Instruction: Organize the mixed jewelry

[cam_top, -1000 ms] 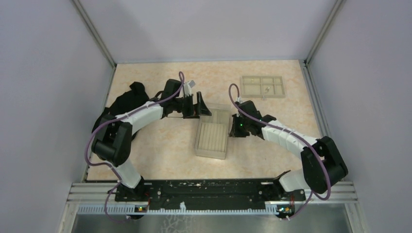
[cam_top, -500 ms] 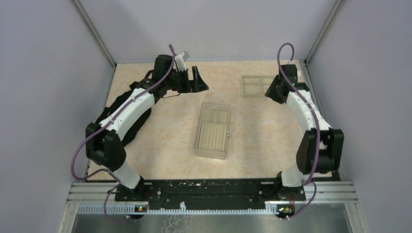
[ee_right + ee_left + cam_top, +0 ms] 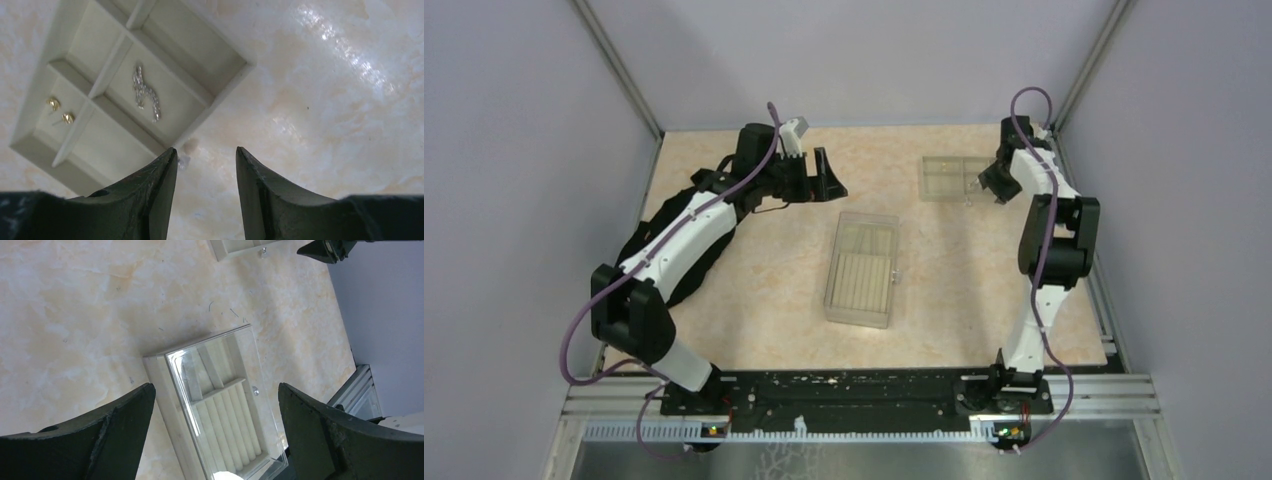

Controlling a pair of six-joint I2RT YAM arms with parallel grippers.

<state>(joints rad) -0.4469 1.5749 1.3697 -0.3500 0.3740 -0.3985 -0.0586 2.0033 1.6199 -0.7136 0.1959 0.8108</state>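
The silver piece (image 3: 145,93) is laid in the tray (image 3: 215,100), lengthwise toward the right gripper (image 3: 205,150), which is opened, empty; the left gripper (image 3: 216,387) is opened wide.

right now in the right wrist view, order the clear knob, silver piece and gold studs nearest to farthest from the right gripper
From the right gripper:
1. Clear knob, on the side of the tray.
2. Silver piece, in a tray compartment.
3. Gold studs, one compartment farther left.
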